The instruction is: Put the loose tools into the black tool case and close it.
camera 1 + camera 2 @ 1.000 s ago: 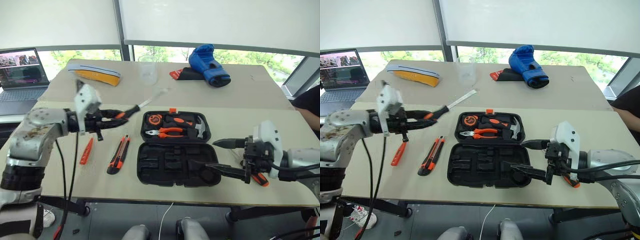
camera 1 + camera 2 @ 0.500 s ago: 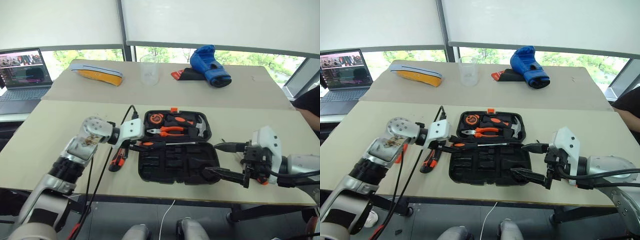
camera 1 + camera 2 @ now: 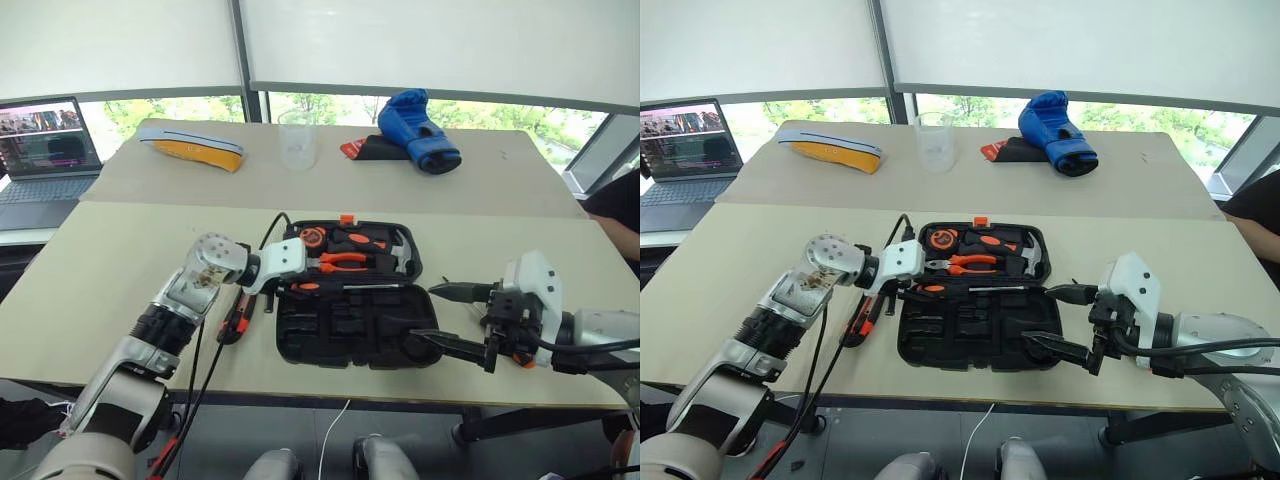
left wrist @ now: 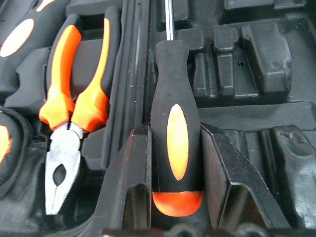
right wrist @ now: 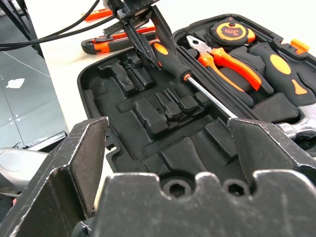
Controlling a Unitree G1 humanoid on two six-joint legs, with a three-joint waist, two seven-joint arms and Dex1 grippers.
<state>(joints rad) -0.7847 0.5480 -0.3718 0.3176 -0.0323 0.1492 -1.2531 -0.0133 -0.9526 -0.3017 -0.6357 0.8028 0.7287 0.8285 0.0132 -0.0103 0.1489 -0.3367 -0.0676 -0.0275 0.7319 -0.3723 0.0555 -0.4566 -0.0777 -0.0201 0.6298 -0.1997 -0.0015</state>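
Since the earlier frame your left arm has swung down and inward from above the bare surface at the left, carrying 1 black-and-orange screwdriver (image 4: 176, 143) to the open black tool case (image 3: 350, 335); the right arm has kept its place. Your left end effector (image 4: 175, 195) is closed partway on the butt of the handle, 1 finger on each side, while your right end effector (image 3: 448, 315) hangs at the case's right edge with its fingers spread wide and nothing between them. By the look of it you are on the placing step for this tool, early in the task: the utility knife (image 3: 862, 315) lies on the surface just left of the case, partly behind your left arm, and the lid half already holds the pliers (image 3: 340, 262), hammer and tape measure. The screwdriver's long axis runs along the hinge line, handle toward the case's left end and shaft (image 5: 210, 98) pointing toward its right end, lying just on the near side of the ridge. Your next move likely calls for settling it into a long recess, then releasing; whether it sits seated or hovers cannot be told.
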